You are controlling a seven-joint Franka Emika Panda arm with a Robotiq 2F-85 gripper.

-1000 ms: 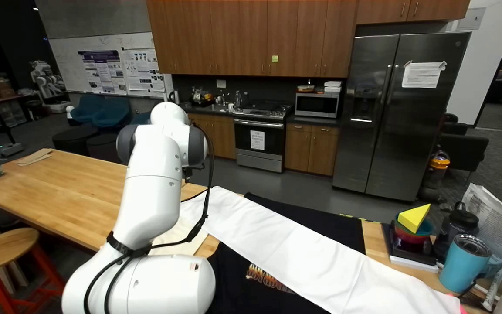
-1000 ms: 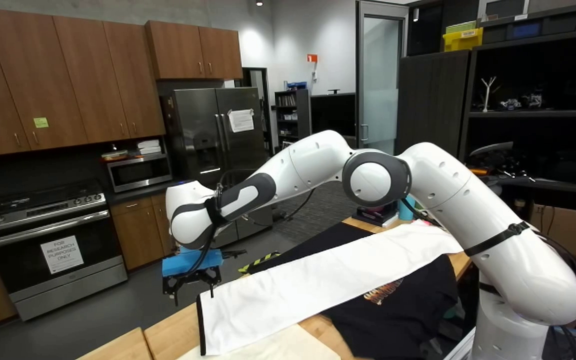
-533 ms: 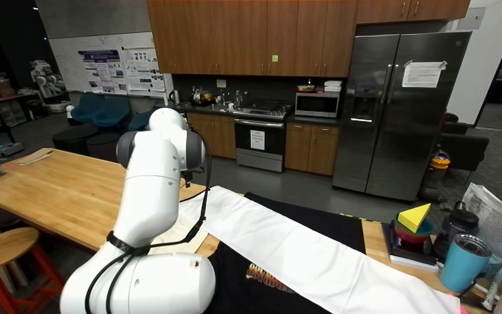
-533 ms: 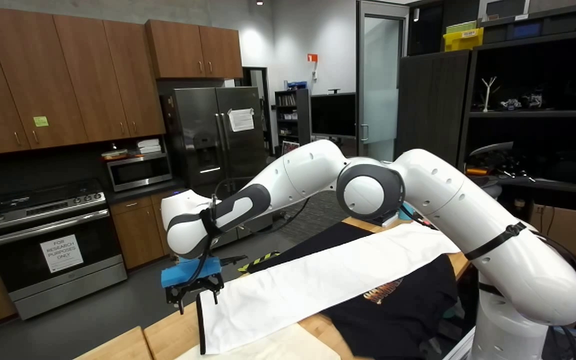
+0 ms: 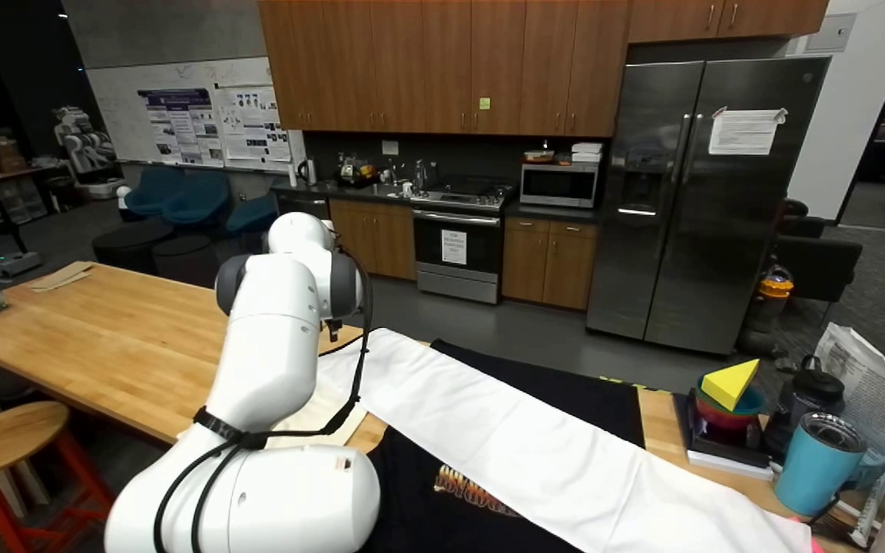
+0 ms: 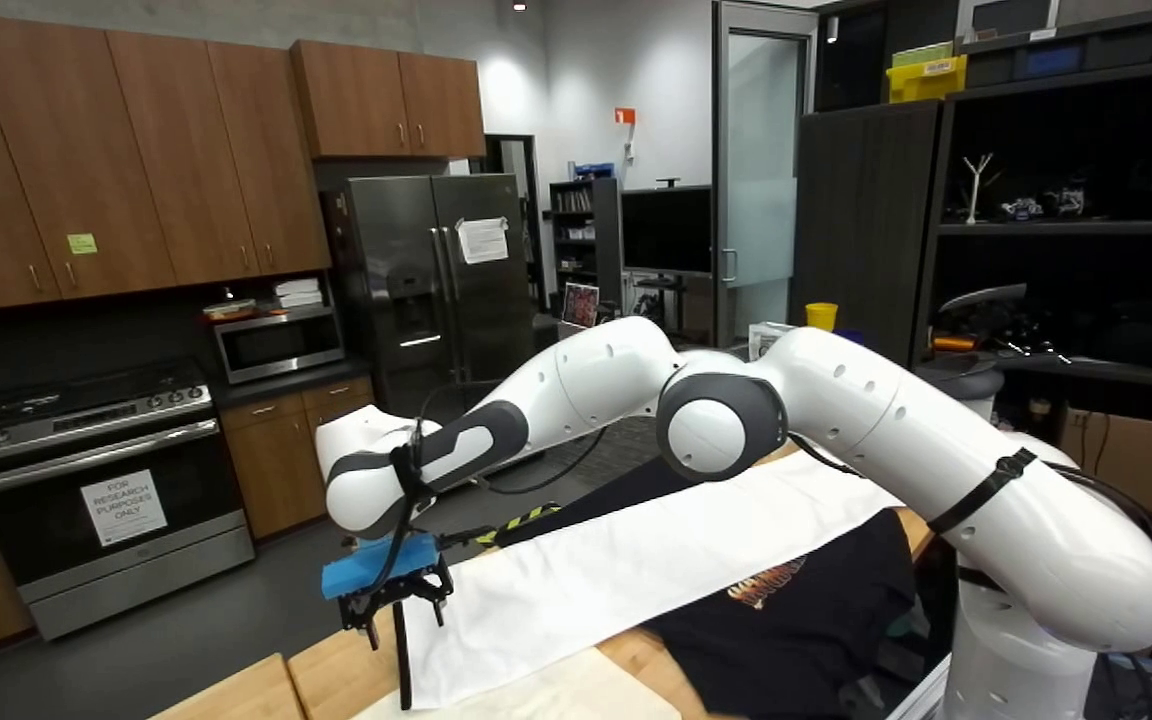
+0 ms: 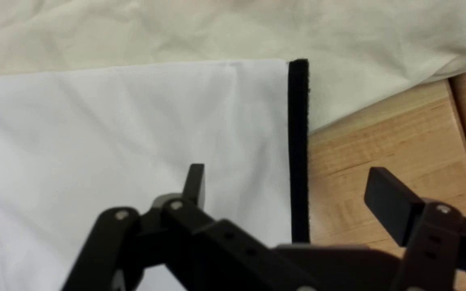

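Observation:
My gripper [image 7: 289, 182] is open and empty above the end of a long white cloth [image 7: 136, 129]. One finger is over the white cloth and the other over the bare wooden table [image 7: 350, 178]. The cloth's black edge strip [image 7: 299, 153] runs between the fingers. In an exterior view the gripper [image 6: 406, 630] hangs pointing down at the cloth's black-edged end; whether the fingertips touch anything cannot be told. The white cloth lies flat in both exterior views [image 5: 519, 438] [image 6: 626, 570]. Elsewhere the arm hides most of the gripper.
A cream cloth [image 7: 200, 36] lies beside the white one. A black shirt with printed lettering [image 6: 786, 640] lies under it. A blue tumbler [image 5: 815, 468], a black bottle [image 5: 807, 399] and bowls with a yellow wedge [image 5: 730, 384] stand at the table end. A stool [image 5: 12, 438] stands alongside.
The arm and gripper have moved down toward the white cloth's black-edged end. The gripper stays open. The cloths have not visibly moved.

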